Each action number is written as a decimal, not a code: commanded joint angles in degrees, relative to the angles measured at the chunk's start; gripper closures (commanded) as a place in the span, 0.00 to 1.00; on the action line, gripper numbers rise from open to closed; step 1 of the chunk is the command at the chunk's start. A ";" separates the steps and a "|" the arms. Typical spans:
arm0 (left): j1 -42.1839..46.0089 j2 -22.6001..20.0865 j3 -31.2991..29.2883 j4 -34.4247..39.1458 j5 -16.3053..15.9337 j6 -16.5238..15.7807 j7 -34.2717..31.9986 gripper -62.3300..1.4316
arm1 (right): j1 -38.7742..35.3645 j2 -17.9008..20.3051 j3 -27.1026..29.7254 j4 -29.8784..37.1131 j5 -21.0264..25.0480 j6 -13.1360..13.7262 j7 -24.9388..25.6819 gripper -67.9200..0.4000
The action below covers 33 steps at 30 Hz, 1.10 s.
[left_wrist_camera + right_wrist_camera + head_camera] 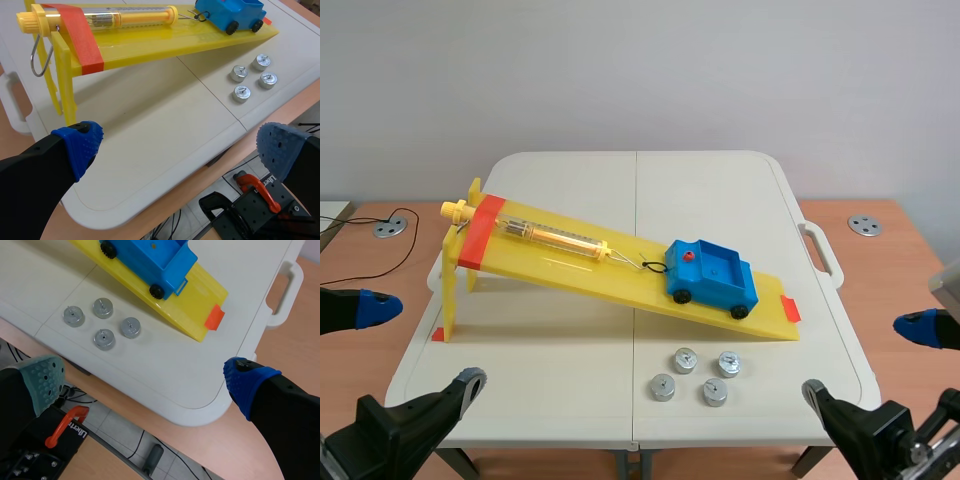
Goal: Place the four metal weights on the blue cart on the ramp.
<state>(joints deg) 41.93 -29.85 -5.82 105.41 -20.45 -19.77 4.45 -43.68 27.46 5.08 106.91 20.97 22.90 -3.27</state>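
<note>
The four metal weights point(685, 360) are found standing in a tight cluster on the table, just below the low end of the ramp point(570, 262) and apart from it. None is seen in the open tray of the blue cart point(713, 273), which is parked near the foot of the yellow ramp and is hooked by a thin line to a clear spring scale point(552, 236) laid along the upper slope.

No weight has yet been lifted, so the task is judged to be at its very start, with the first pick to be made. The left gripper point(175, 150) is held well above the near table edge with its fingers spread wide and nothing between them. The right gripper point(145, 382) is likewise spread and empty, and the weights lie ahead of it. Since the cluster lies on the right side, a descent by the right arm onto one outer weight is probably called for. The close spacing is likely to demand a careful approach, and a gentle release will be needed so that the cart is not set rolling.

The white folding table point(570, 180) is laid on a brown wooden surface point(900, 260), where a black cable point(360, 250) is seen. A plain pale wall point(640, 70) is set behind.
</note>
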 commanded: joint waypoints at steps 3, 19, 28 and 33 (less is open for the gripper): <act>1.07 -0.66 -1.05 4.09 -3.96 -1.40 -7.19 0.00 | 0.70 2.49 1.70 3.21 -0.48 -1.92 5.97 0.03; 0.74 -0.50 -1.05 4.04 -3.96 -1.40 -5.31 0.00 | 1.86 1.68 1.68 3.21 -0.44 -1.90 5.62 0.03; 0.68 -0.09 -1.05 4.04 -3.98 -1.36 -2.86 0.00 | 7.02 -1.01 0.46 3.17 -0.42 -0.57 -1.86 0.03; -1.18 2.95 -1.05 4.04 -3.80 -1.38 0.63 0.33 | 9.64 -2.08 -2.93 3.15 -0.63 -0.59 -4.02 0.03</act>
<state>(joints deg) 41.67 -28.51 -5.82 105.41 -20.47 -19.77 9.43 -36.71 25.06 2.81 106.91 19.25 23.14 -12.49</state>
